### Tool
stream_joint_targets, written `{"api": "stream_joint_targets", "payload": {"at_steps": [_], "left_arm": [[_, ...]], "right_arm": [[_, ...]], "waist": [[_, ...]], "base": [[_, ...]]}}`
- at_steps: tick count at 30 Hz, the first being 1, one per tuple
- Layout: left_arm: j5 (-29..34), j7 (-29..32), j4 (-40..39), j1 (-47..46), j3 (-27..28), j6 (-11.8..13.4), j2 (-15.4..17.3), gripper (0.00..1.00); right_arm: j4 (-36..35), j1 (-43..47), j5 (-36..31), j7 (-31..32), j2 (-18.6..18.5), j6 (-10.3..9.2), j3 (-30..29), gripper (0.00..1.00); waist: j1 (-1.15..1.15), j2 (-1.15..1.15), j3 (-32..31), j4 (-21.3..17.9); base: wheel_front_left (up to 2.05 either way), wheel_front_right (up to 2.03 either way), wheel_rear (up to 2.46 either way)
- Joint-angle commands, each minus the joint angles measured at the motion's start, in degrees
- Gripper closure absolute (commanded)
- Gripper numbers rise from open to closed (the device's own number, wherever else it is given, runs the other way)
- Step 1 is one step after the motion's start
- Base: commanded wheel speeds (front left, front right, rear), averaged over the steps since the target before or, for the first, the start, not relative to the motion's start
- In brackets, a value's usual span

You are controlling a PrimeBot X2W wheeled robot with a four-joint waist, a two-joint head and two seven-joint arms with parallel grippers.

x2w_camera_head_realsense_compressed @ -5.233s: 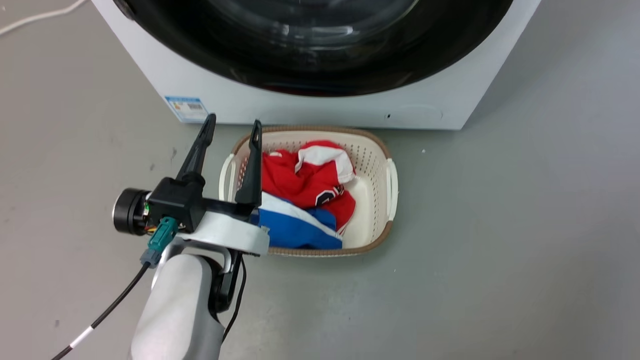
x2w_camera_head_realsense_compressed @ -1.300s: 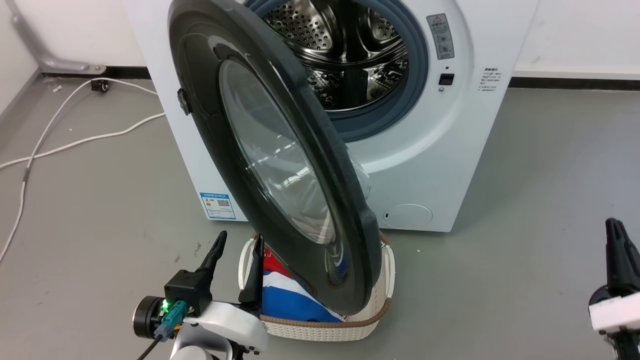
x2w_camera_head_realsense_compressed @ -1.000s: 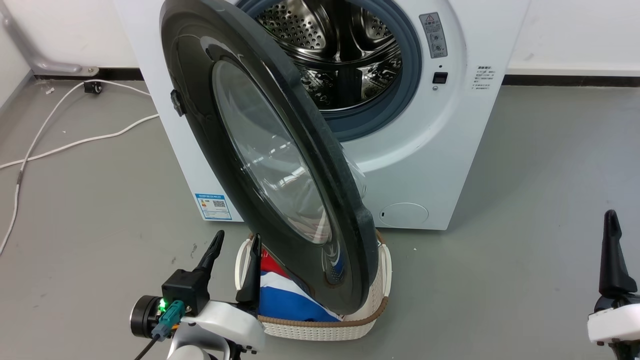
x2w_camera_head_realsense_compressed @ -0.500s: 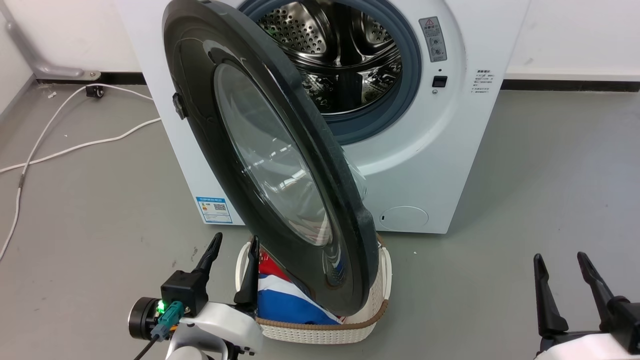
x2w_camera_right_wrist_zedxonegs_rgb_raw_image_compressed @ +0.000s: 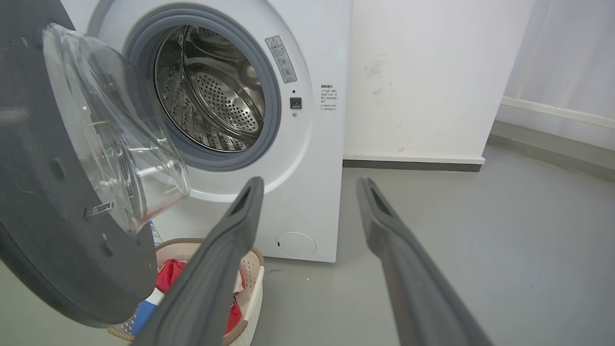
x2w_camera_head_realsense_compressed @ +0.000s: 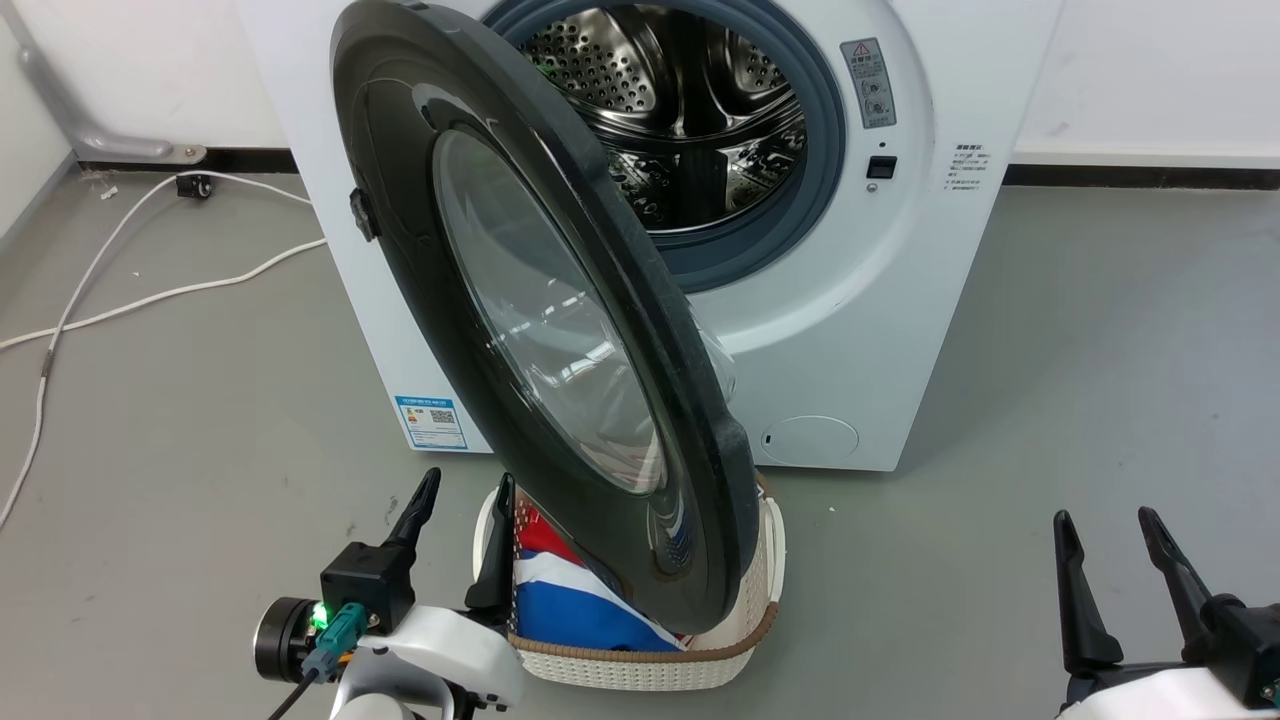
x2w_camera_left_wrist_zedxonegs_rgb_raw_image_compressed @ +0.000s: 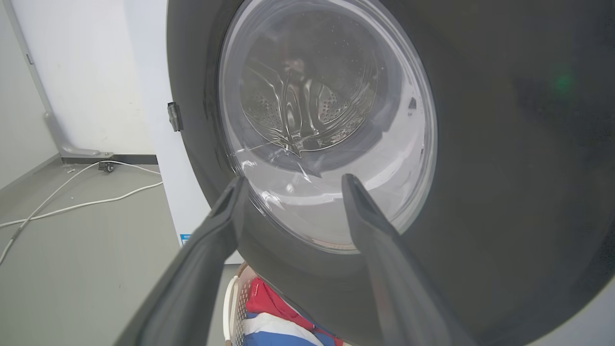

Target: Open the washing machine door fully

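Left pincer [x2w_camera_head_realsense_compressed: 468, 476] and right pincer [x2w_camera_head_realsense_compressed: 1104, 513] spread, empty, washing machine door [x2w_camera_head_realsense_compressed: 540, 320] hiding most of basket [x2w_camera_head_realsense_compressed: 640, 665].

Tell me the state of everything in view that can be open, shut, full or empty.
washing machine door: open, swung out toward the robot
drum: uncovered, nothing seen inside
laundry basket: holds red, white and blue clothes
service flap: shut
left gripper: open, empty
right gripper: open, empty
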Motion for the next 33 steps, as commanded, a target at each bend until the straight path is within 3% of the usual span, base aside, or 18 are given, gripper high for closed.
{"api": "stream_joint_targets", "payload": {"at_steps": [1, 4, 5, 6, 7, 19, 27, 28, 33], "left_arm": [[0.1, -0.1, -0.1, -0.2, 0.1, 0.3, 0.0, 0.00], [0.0, -0.1, -0.1, -0.4, 0.1, 0.3, 0.0, 0.00], [0.0, -0.1, 0.0, -0.4, 0.1, 0.3, 0.0, 0.42], [0.0, -0.1, 0.1, -0.5, 0.1, 0.2, 0.0, 0.93], [-0.1, -0.1, 0.2, -0.6, 0.2, 0.1, 0.0, 1.00], [-0.8, -0.1, -3.6, -3.8, 0.8, 0.9, 0.0, 1.00], [-1.7, -0.1, -16.2, -10.9, -1.3, 3.4, 0.0, 1.00], [-2.6, -0.1, -21.6, -13.7, -3.1, 4.6, 0.0, 1.00], [-3.3, 0.7, -29.0, -17.0, -8.5, 5.9, 0.0, 1.00]], "right_arm": [[0.0, -0.7, 0.0, -0.2, 0.2, -0.01, 0.1, 0.00], [0.0, -0.6, 0.0, -0.2, 0.2, -0.01, 0.3, 0.00], [-0.1, -0.5, 0.0, -0.2, 0.2, -0.01, 0.3, 0.00], [-0.1, -0.5, -0.1, -0.3, 0.2, -0.01, 0.3, 0.00], [-0.1, -0.4, -0.2, -0.3, 0.2, -0.01, 0.3, 0.00], [-0.3, -0.4, 0.0, 0.0, 0.2, -0.01, 0.0, 0.00], [-0.2, -0.1, 0.0, -0.1, 0.2, -0.01, -0.4, 0.00], [-0.4, -0.2, -0.1, -0.2, 0.2, -0.01, -0.4, 0.00], [-0.4, -0.2, 0.1, -0.2, 0.2, -0.01, -0.2, 0.00]], "waist": [[0.00, 0.00, 0.0, 0.0], [0.00, 0.00, 0.1, 0.0], [0.00, 0.00, 0.1, 0.0], [0.00, 0.00, 0.1, -0.1], [0.00, 0.00, 0.1, -0.1], [0.00, 0.00, 0.3, 0.0], [0.00, 0.00, 0.4, 0.7], [0.00, 0.00, 0.4, 0.9], [0.00, 0.00, 0.4, 1.2]], "base": [[0.00, 0.00, 0.00], [0.00, 0.00, 0.00], [0.00, 0.00, 0.00], [0.00, 0.00, 0.00], [0.00, 0.00, 0.00], [0.00, 0.00, 0.00], [0.00, 0.00, 0.00], [0.00, 0.00, 0.00], [0.00, 0.00, 0.00]]}}
